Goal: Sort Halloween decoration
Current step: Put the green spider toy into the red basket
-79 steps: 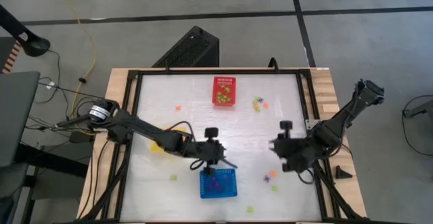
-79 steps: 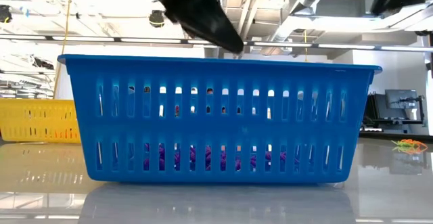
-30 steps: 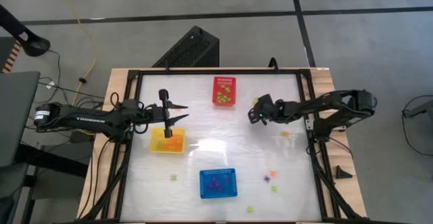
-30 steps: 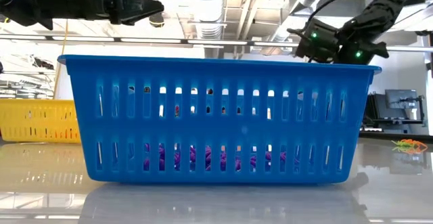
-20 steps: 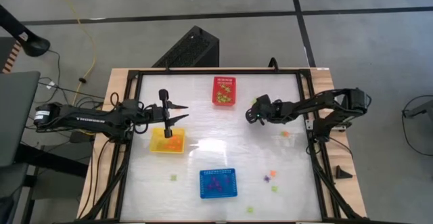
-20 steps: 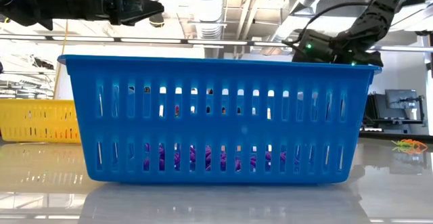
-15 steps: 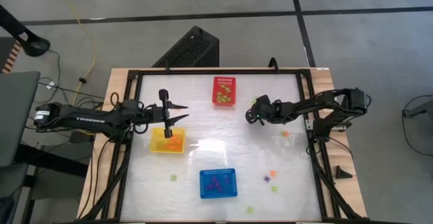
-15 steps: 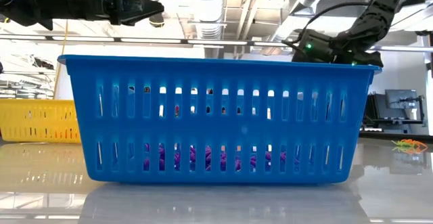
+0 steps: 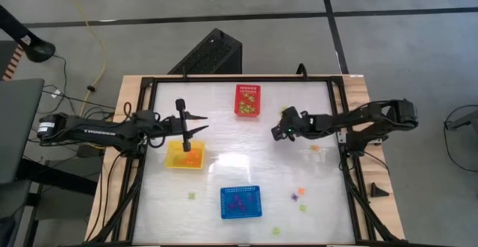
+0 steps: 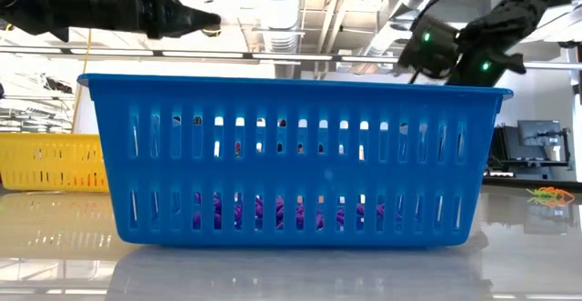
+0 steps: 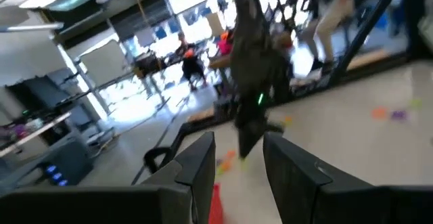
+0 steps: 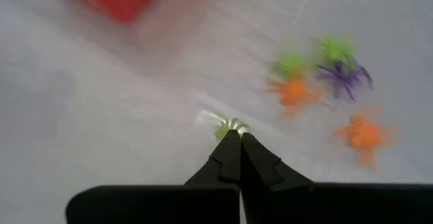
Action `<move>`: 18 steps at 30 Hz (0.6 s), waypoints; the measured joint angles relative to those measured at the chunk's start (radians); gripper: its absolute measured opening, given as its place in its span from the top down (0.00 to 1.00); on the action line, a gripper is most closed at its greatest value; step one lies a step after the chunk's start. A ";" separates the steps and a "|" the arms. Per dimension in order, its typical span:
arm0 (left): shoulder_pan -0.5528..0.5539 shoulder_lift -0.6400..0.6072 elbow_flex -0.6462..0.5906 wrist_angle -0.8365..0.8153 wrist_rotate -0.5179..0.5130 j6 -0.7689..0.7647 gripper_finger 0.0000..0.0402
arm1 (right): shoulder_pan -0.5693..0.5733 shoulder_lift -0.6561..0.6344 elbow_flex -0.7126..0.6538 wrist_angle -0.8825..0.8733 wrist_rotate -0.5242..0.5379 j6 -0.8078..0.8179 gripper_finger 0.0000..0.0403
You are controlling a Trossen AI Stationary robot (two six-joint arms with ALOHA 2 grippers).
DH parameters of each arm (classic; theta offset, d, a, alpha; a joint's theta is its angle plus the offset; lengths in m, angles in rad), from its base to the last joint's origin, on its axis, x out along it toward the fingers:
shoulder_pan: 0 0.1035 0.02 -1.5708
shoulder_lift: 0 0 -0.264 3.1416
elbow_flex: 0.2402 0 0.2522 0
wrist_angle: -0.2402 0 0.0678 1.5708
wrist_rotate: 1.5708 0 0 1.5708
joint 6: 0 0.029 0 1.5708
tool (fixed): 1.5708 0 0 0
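- Right hand (image 12: 239,141) closed tight; a light green trinket (image 12: 226,126) shows just beyond the fingertips, not between them. Grip looks empty: the piece is not caught.
- In the high view, right hand (image 9: 280,133) sits over the far right part of the surface (image 9: 224,165), between the red basket (image 9: 248,101) and the right edge.
- Just beyond that green piece lies a loose cluster: two green trinkets (image 12: 292,64), an orange spider (image 12: 293,92), a purple spider (image 12: 345,74) and a second orange spider (image 12: 365,133), all apart from the fingertips.
- Left hand (image 9: 188,126) waits over the far rim of the yellow basket (image 9: 184,156), fingers parted, nothing seen between them.
- Yellow basket holds orange pieces; the blue basket (image 9: 240,202) holds purple ones; the red basket shows light-coloured pieces, probably the green.
- More trinkets lie scattered at the near right of the surface (image 9: 300,195) and one near the blue basket's left (image 9: 191,195).
- Step in hand, as judged: pick of a green trinket, not yet secured.
- Next move calls for opening the fingers and gripping the piece, then a lift, a short carry to the red basket, release above its opening. Risk: the piece slips from a tip grip.
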 joint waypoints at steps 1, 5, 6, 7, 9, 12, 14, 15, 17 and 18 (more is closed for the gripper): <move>0.000 -0.005 0.000 -0.020 -0.022 0.014 0.71 | 0.013 -0.016 0.000 0.014 0.001 -0.010 0.95; 0.000 -0.034 0.000 -0.100 -0.130 0.038 0.71 | 0.072 -0.060 0.000 0.147 0.005 -0.059 0.94; 0.000 -0.045 0.000 -0.118 -0.150 0.038 0.71 | 0.086 -0.065 0.001 0.199 0.007 -0.080 0.94; 0.000 -0.054 0.000 -0.131 -0.165 0.037 0.71 | 0.097 -0.067 0.001 0.253 0.007 -0.105 0.94; 0.000 -0.074 0.000 -0.146 -0.169 0.033 0.71 | 0.113 -0.067 0.013 0.341 0.007 -0.157 0.95; 0.000 -0.094 0.000 -0.150 -0.158 0.014 0.71 | 0.116 -0.060 0.065 0.340 0.008 -0.210 0.94; 0.000 -0.105 0.000 -0.158 -0.158 0.003 0.71 | 0.115 -0.060 0.092 0.274 0.007 -0.217 0.92; 0.000 -0.109 0.000 -0.164 -0.158 0.003 0.71 | 0.113 -0.060 0.103 0.233 0.006 -0.217 0.91; 0.000 -0.115 0.000 -0.177 -0.158 0.002 0.71 | 0.105 -0.060 0.115 0.156 -0.001 -0.210 0.87; 0.000 -0.116 0.000 -0.180 -0.158 0.002 0.71 | 0.102 -0.060 0.116 0.124 -0.002 -0.185 0.86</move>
